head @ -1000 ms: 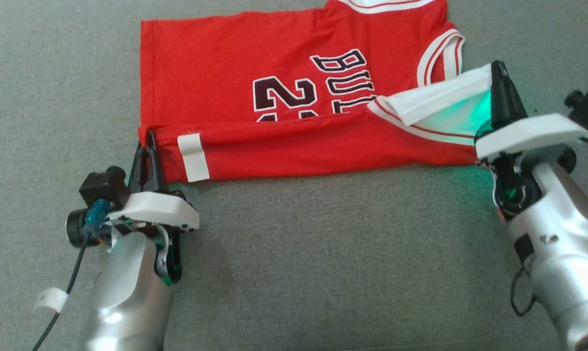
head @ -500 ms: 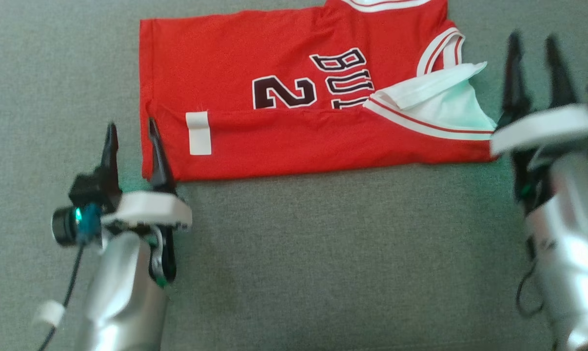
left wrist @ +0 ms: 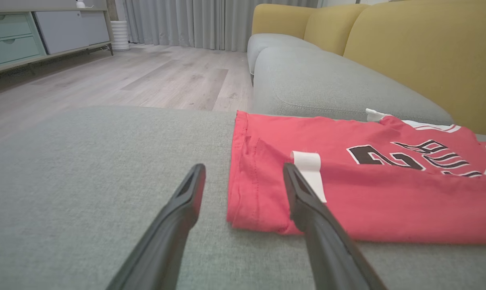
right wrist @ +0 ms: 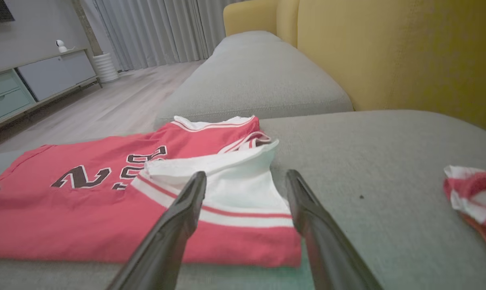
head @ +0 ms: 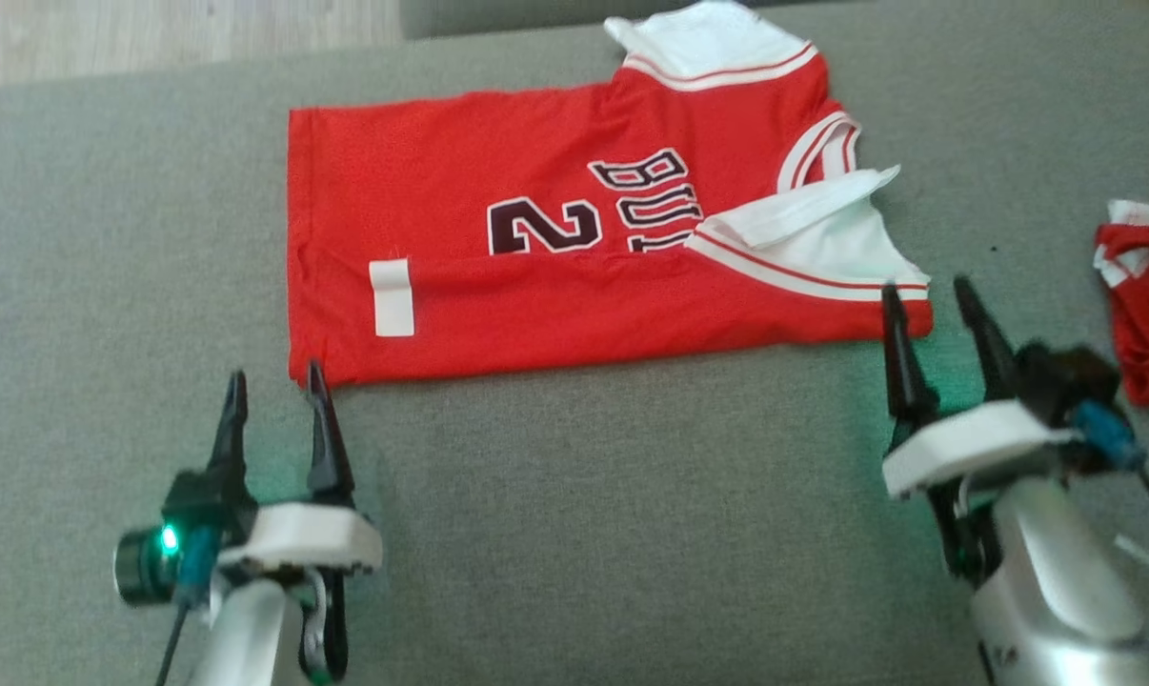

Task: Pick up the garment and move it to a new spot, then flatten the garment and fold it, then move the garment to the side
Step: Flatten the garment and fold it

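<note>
The garment (head: 574,248) is red with white, red-striped trim and black, white-edged lettering, lying on a grey cushion (head: 632,534) backed by yellow upholstery (right wrist: 388,52).

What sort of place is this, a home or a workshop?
Most likely a home living room: a grey fabric sofa with yellow back cushions, a pale wood-plank floor, long grey curtains and a low drawer cabinet.

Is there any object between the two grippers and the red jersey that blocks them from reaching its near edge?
Nothing visible does. The left gripper and right gripper, both open, are at the near corners of the red jersey on the grey cushion. A second red garment lies apart, to the right.
</note>
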Motion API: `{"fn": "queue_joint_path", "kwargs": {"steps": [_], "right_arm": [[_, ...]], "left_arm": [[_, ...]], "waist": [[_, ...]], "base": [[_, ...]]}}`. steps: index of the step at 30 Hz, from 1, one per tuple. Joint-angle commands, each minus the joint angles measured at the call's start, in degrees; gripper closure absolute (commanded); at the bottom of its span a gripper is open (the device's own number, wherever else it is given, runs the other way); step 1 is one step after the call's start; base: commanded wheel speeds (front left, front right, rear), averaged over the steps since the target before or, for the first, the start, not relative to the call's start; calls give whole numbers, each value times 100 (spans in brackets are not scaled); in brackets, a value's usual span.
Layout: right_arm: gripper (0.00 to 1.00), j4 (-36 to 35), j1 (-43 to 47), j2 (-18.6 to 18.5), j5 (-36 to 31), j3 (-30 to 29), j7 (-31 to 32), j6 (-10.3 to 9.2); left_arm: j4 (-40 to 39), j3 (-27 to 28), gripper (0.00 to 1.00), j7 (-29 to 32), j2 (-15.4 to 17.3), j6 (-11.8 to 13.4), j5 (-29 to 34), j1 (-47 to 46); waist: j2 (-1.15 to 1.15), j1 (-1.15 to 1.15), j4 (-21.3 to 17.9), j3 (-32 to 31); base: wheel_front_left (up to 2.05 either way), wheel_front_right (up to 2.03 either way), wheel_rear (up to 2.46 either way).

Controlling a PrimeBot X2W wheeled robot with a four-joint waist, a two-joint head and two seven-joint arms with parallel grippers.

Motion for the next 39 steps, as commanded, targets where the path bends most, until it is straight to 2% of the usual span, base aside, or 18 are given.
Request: {"fn": "queue_joint_path", "kwargs": {"steps": [1, 11, 19, 27, 32, 39], "right_arm": [[0, -180, 95, 62, -5, 50, -53, -4], [0, -91, 449, 180, 12, 43, -53, -4], [0, -32, 204, 126, 42, 71, -53, -4], [0, 140, -340, 111, 112, -34, -53, -4], [0, 417, -574, 140, 38, -134, -53, -4], [0, 1195, -772, 212, -223, -310, -53, -4]], "left_arm": [[-224, 155, 0, -30, 106, -21, -28, 98], [-297, 70, 0, -30, 106, -4, -221, 625], [-157, -14, 0, -30, 106, -158, -160, 242], [441, 101, 0, -30, 106, -290, -244, -601], [1031, 184, 0, -30, 106, -259, -274, -955], [1800, -65, 0, -30, 106, -546, -508, -1168]], "waist": [[0, 1, -39, -154], [0, 1, -111, -362], [0, 1, -90, -36], [0, 1, -65, 504], [0, 1, -67, 741], [0, 1, -61, 855]], "base": [[0, 0, 0], [0, 0, 0], [0, 0, 0], [0, 0, 0], [0, 0, 0], [0, 0, 0]]}}
